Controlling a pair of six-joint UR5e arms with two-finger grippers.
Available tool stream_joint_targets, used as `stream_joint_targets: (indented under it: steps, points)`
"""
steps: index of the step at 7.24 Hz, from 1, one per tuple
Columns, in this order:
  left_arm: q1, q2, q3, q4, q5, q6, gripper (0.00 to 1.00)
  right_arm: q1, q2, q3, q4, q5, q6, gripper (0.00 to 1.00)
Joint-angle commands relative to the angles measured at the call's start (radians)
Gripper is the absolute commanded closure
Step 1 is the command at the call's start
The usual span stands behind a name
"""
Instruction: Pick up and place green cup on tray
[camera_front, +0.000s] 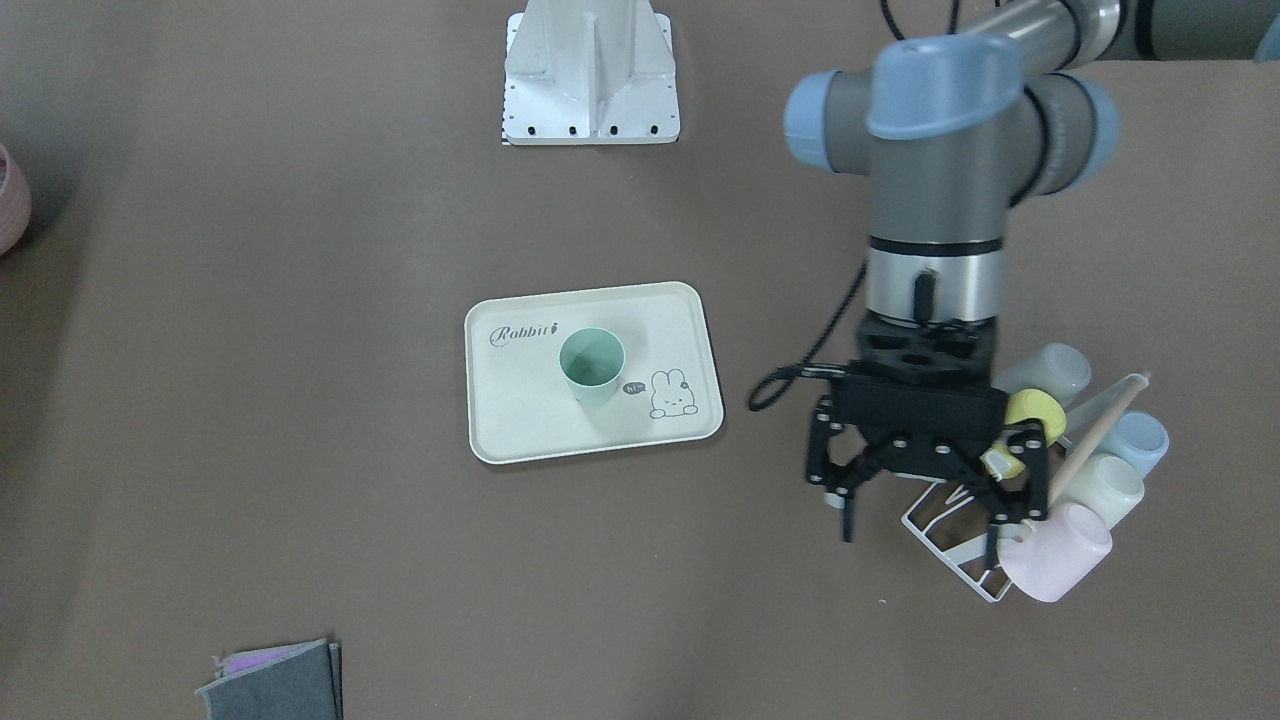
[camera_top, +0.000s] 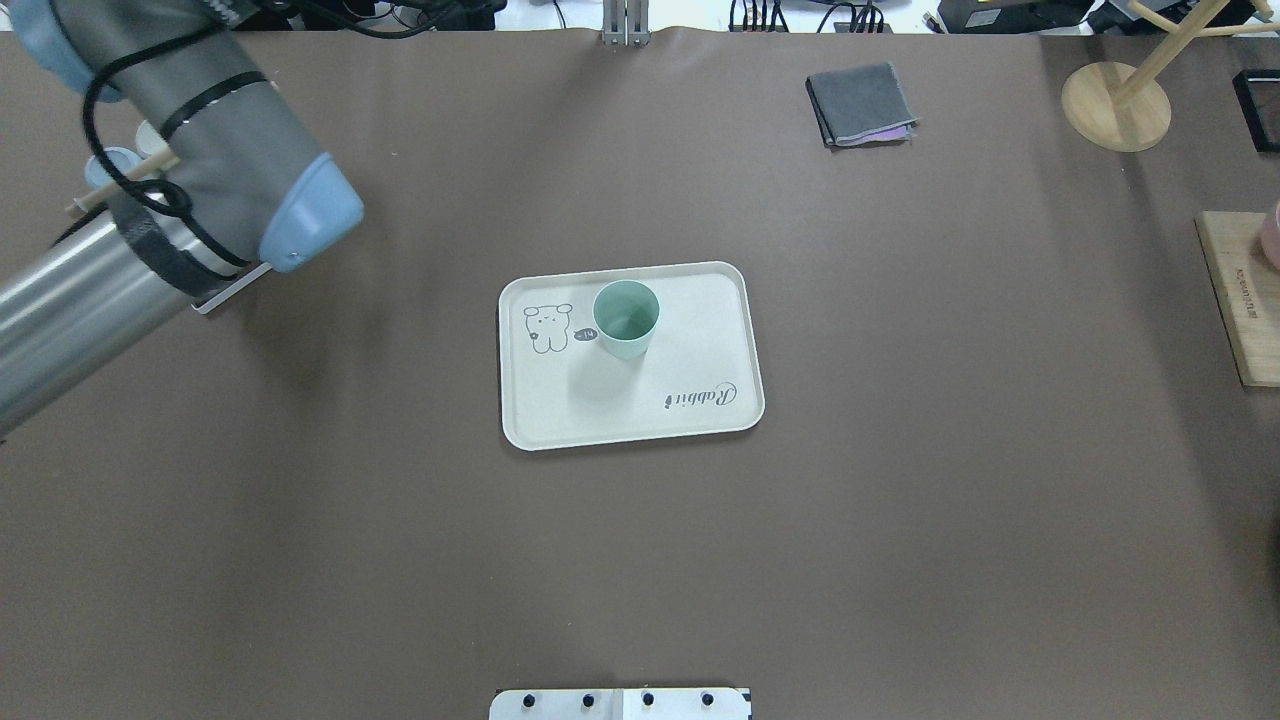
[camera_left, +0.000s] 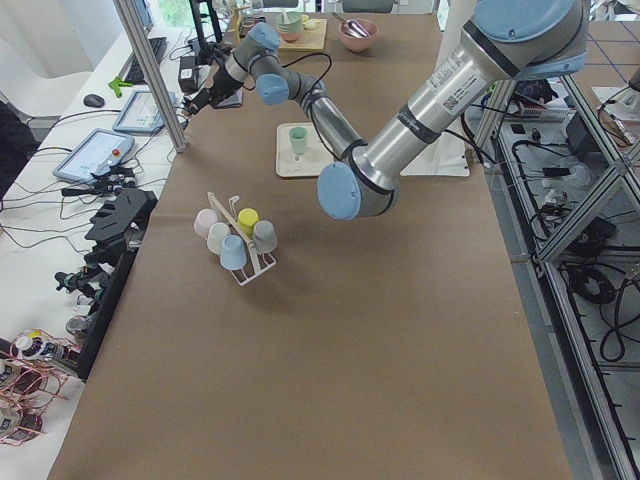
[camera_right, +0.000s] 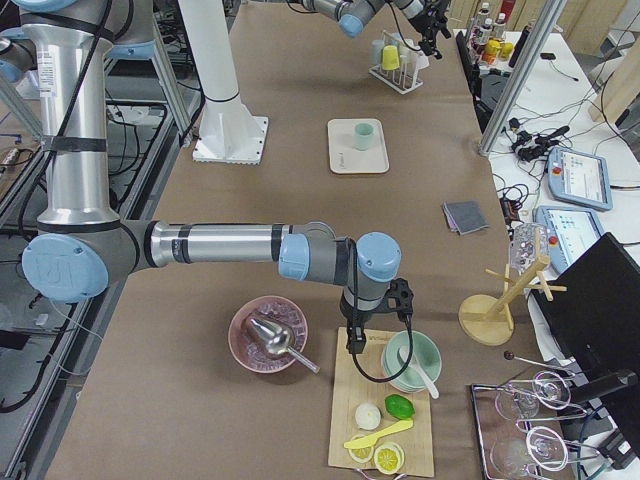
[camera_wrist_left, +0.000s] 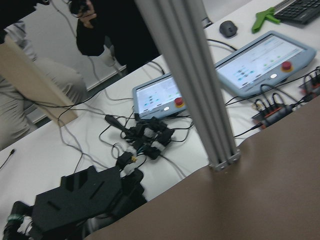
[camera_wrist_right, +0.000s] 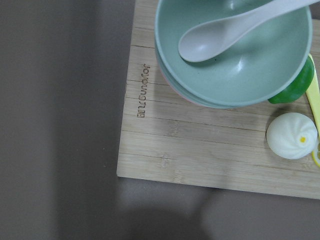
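The green cup (camera_front: 592, 366) stands upright on the cream tray (camera_front: 520, 420), between the "Rabbit" script and the bunny drawing; it also shows in the overhead view (camera_top: 626, 320) on the tray (camera_top: 640, 410). My left gripper (camera_front: 920, 528) is open and empty. It hangs well away from the tray, in front of the cup rack (camera_front: 950, 545) in the front-facing view. My right gripper (camera_right: 353, 345) shows only in the exterior right view, over a wooden board far from the tray. It is open.
The rack holds a yellow cup (camera_front: 1035, 408), a pink cup (camera_front: 1060, 552) and pale cups. A folded grey cloth (camera_top: 862, 103) and a wooden stand (camera_top: 1115, 105) lie at the far side. The wooden board (camera_wrist_right: 200, 155) carries a green bowl (camera_wrist_right: 235, 55) with a spoon.
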Motion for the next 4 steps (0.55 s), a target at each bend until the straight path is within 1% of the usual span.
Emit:
stream_joint_targets:
  steps: [1, 2, 3, 4]
  points:
    - [-0.218, 0.177, -0.028, 0.013, -0.378, 0.0, 0.01, 0.0, 0.001, 0.0, 0.0, 0.002, 0.001, 0.0]
    - [-0.297, 0.228, -0.028, 0.018, -0.514, 0.001, 0.01, 0.0, 0.001, 0.0, 0.001, 0.002, 0.001, 0.0]
    - [-0.366, 0.297, -0.018, 0.021, -0.619, 0.001, 0.01, 0.0, 0.001, 0.002, 0.0, 0.002, 0.001, 0.0]
    - [-0.407, 0.345, 0.041, 0.015, -0.697, 0.001, 0.01, 0.0, 0.001, 0.003, 0.0, 0.002, 0.002, 0.0]
